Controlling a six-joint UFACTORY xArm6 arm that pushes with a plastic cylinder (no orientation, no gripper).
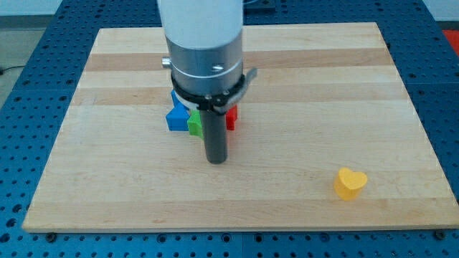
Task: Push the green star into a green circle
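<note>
yellow heart block (350, 183) sits nearest the camera, low on the view's right of the wooden bench (107, 193), well apart from everything else. my tip (216, 160) rests on the bench just below a tight cluster at the view's centre — blue block (175, 119), a green block (194, 123) and a red block (231, 118), mostly hidden behind the rod and its collar. shapes can't be made out, so whether the visible green piece is the star or the circle is unclear; the other green one doesn't show. no claw on this rig, so its state cannot be told. judgement: tip sits this side of the cluster, likely lining up a push — blocks look crowded, red or blue may get dragged along.
</note>
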